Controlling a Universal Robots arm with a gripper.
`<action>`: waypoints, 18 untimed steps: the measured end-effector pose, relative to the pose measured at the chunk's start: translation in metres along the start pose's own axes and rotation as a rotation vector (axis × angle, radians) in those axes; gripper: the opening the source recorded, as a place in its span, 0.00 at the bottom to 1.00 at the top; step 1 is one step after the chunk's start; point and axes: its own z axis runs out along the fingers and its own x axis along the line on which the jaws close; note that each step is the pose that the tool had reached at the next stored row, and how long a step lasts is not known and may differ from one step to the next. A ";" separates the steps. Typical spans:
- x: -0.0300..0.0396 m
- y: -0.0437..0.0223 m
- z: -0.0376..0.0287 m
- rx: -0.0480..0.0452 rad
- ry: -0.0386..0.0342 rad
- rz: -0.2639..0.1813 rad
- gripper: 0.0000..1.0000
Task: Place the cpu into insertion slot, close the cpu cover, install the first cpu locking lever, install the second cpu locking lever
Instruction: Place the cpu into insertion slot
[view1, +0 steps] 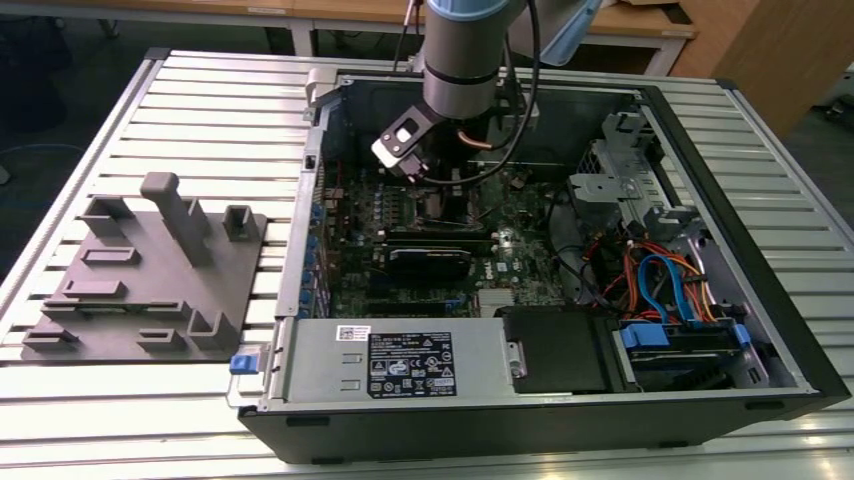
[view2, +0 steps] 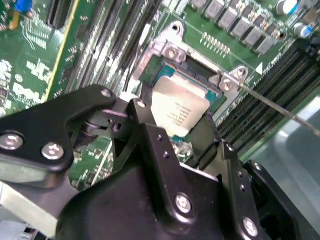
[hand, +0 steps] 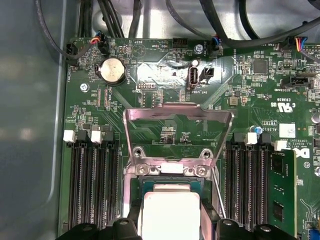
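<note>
Gripper: in the second wrist view we see the gripper (view2: 175, 116) closed in on the cpu (view2: 179, 106). Its two black fingers (view2: 144, 121) press against opposite edges of the chip.
Cpu: one, silver top up, held right at the insertion slot (hand: 150, 184). We cannot tell whether it is fully seated.
Cpu cover: one. The cpu cover (hand: 177, 110) stands raised on its hinge beyond the slot, and the board shows through its window.
Locking levers: we make out two locking levers (view2: 280, 107), thin wire rods, one on each side of the slot.
Memory slots: two banks of memory slots (hand: 95, 185), one on each side of the slot.
Coin cell: one coin cell (hand: 112, 70) on the board past the cover.
Arm: one arm (view1: 461, 50) reaching down into the open computer case (view1: 534, 430), which lies on a slatted table (view1: 200, 100).
Fixture: one grey fixture block (view1: 147, 290) beside the case, on the exterior view's left.
</note>
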 end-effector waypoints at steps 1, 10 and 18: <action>0.0000 0.0002 0.0001 0.0001 -0.0002 0.000 0.54; 0.0005 0.0008 0.0013 0.0002 -0.0019 0.000 0.54; 0.0005 0.0008 0.0014 0.0000 -0.0028 0.000 0.62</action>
